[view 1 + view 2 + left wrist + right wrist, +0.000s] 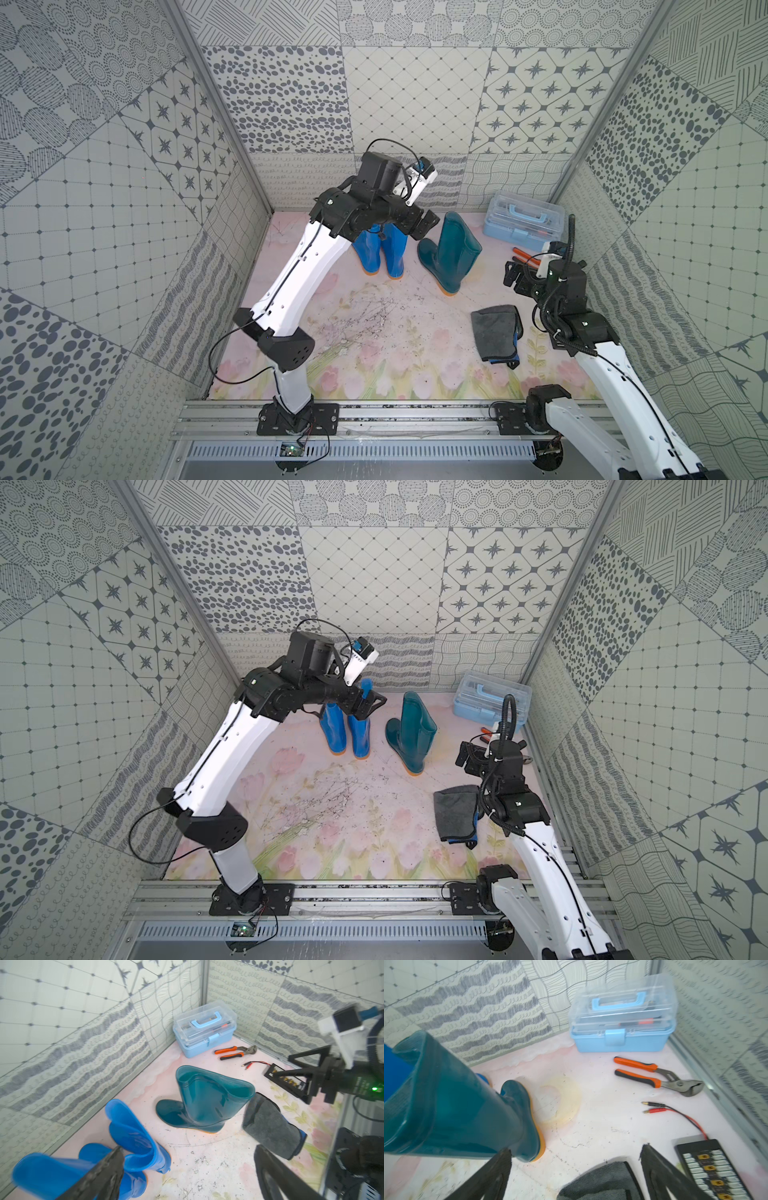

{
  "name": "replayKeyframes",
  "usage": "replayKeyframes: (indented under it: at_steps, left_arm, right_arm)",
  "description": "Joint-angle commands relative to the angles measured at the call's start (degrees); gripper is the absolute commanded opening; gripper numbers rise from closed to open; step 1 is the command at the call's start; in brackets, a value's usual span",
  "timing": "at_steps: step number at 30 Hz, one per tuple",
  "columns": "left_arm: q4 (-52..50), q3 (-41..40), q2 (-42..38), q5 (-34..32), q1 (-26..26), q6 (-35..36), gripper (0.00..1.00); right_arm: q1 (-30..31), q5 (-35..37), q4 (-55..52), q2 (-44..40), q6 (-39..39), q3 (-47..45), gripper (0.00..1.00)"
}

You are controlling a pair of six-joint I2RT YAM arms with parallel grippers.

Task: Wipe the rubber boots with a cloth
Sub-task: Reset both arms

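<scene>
Your L gripper [187,1174] & R gripper [575,1172] both gape empty. Cloth [494,332] lies on floor near R gripper; soft, light, so pinch an edge. Boots [451,253] stand behind, prob slick.

Stereo head: mounted high above the base rail [374,419], both top views face steeply down and forward toward the rear wall [415,104] — far enough back to cover the whole floor mat [374,332] and the side walls. The two share nearly the entire scene.

Left wrist camera: raised just above the blue boots [133,1136], angled down toward the corner holding the toolbox [204,1028].

Right wrist camera: lower, close to the floor, facing that same corner.

Shared by both wrist views — the teal boot [207,1097], cloth [270,1126], toolbox and pliers [234,1052].
</scene>
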Motion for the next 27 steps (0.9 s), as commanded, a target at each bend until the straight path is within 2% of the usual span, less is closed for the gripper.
replayKeyframes:
  at_steps: [1, 4, 7, 10, 14, 16, 18, 22, 25, 27]
  left_arm:
    - [13.5, -23.57, -18.26, -15.3, 6.36, -0.96, 0.97]
    - [20.47, -40.94, -30.56, -18.5, 12.39, -1.8, 0.97]
    - [22.6, -54.71, -39.38, -19.08, 18.21, -2.8, 0.97]
    - [25.36, -67.35, -44.56, -21.7, 22.97, -6.6, 0.97]
    - [35.41, -83.46, -48.85, -24.95, 26.68, -10.36, 0.97]
    - [44.58, -92.85, -48.63, -24.0, 26.98, -9.21, 0.97]
    - [50.37, -97.72, -45.38, -24.89, 27.31, -11.36, 0.97]
    - [57.37, -99.47, -36.8, -29.46, 27.4, -15.73, 0.97]
    - [68.24, -101.57, -29.87, -27.79, 27.39, -12.87, 0.97]
    - [74.42, -102.58, -26.57, -26.73, 27.35, -11.62, 0.97]
  right_arm:
    - [-1.28, 7.33, 8.33, -1.51, -4.26, -4.76, 0.98]
    - [-1.63, 7.64, 19.03, -2.93, -8.1, -11.01, 0.98]
    - [-1.95, 4.91, 28.1, -1.92, -12.2, -16.56, 0.98]
    - [-2.17, 4.45, 33.4, 2.32, -14.95, -19.09, 0.98]
    - [-2.97, 3.53, 44.0, 9.17, -16.25, -22.8, 0.98]
    - [-3.52, 2.52, 49.53, 13.27, -15.15, -24.03, 0.98]
    - [-3.57, 2.32, 52.19, 17.17, -14.87, -23.66, 0.98]
    - [-3.56, 0.4, 63.58, 26.19, -16.08, -24.58, 0.98]
    - [-3.55, -0.34, 70.24, 32.61, -16.85, -24.44, 0.98]
    - [-3.57, -1.05, 71.38, 34.05, -17.62, -24.28, 0.98]
